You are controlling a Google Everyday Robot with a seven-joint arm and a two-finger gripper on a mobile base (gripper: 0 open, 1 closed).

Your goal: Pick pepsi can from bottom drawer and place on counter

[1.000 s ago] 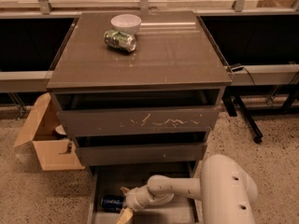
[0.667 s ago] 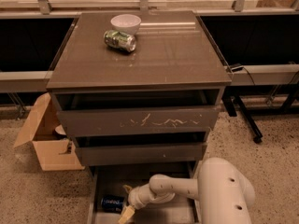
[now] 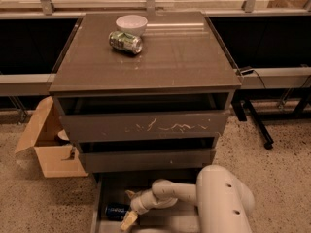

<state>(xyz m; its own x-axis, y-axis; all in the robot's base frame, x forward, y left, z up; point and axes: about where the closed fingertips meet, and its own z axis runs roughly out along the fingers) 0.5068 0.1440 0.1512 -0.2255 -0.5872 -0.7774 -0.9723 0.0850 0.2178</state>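
Observation:
The pepsi can (image 3: 116,211), small and blue, lies on its side on the floor of the open bottom drawer (image 3: 104,193) at the lower left. My gripper (image 3: 129,208) reaches into the drawer from the right and sits right beside the can's right end, with one pale finger above and one below. The arm (image 3: 170,194) runs back to the white robot body at the lower right. The counter (image 3: 180,52) is the wide glossy grey-brown top of the cabinet above.
A green and silver can (image 3: 126,41) lies on its side on the counter next to a white bowl (image 3: 131,24). Two scratched-front drawers (image 3: 146,127) stand above the bottom drawer. An open cardboard box (image 3: 48,147) sits on the floor at the left.
The arm has shifted slightly left, bringing the gripper a little closer to the can. The can has not moved.

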